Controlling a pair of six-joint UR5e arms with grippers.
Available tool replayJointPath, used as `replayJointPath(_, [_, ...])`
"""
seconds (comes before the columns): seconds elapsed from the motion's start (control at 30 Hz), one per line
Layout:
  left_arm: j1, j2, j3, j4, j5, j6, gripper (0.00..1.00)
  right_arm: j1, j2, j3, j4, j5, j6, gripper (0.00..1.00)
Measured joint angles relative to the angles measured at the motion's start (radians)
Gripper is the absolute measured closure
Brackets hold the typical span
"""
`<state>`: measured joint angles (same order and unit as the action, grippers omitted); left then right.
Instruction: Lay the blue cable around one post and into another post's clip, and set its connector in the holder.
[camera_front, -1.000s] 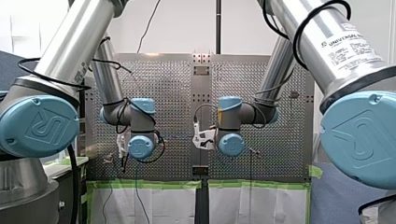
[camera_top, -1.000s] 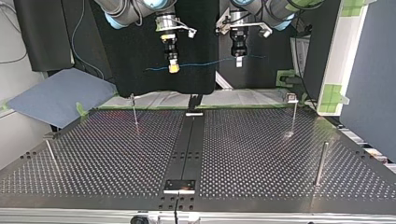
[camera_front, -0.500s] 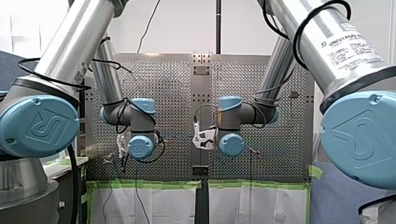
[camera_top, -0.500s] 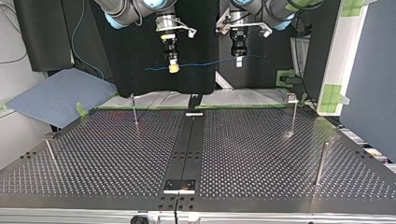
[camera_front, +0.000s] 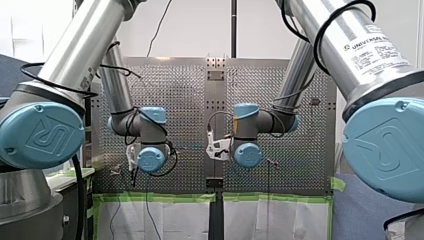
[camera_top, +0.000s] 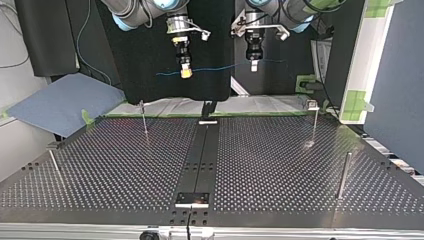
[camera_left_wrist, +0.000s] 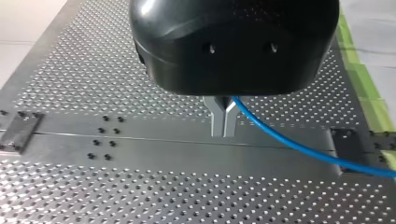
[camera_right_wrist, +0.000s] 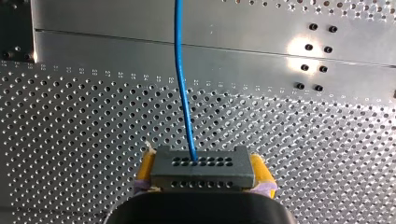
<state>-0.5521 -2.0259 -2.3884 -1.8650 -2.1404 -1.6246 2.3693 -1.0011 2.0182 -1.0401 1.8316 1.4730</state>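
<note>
blue cable (camera_top: 220, 67) hangs in air btwn both grippers, high over the table (camera_top: 270, 165), far end in top view. thin, light, floppy: prob sags and springs, so run it taut and grip close to each bend. my left gripper (camera_left_wrist: 223, 122): metal jaws pinched on the cable. my right gripper (camera_right_wrist: 203, 163): yellow pads clamped on the grey connector (camera_right_wrist: 201, 175). posts (camera_top: 314, 125) v. thin; can't make out clip or holder.
</note>
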Motion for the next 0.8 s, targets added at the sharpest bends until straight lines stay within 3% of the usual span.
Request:
replayJointPath(0.23, [0.0, -0.05, 0.0, 0.007, 0.001, 0.0, 1.0, 0.0, 0.0, 0.0, 0.0, 0.0, 0.0, 1.0])
replayJointPath(0.63, [-0.001, -0.059, 0.0, 0.007, 0.001, 0.0, 1.0, 0.001, 0.001, -0.001, -0.001, 0.001, 0.0, 1.0])
replayJointPath(0.8, [0.0, -0.059, 0.0, 0.007, 0.001, 0.0, 1.0, 0.025, 0.025, -0.009, -0.007, 0.021, 0.004, 1.0])
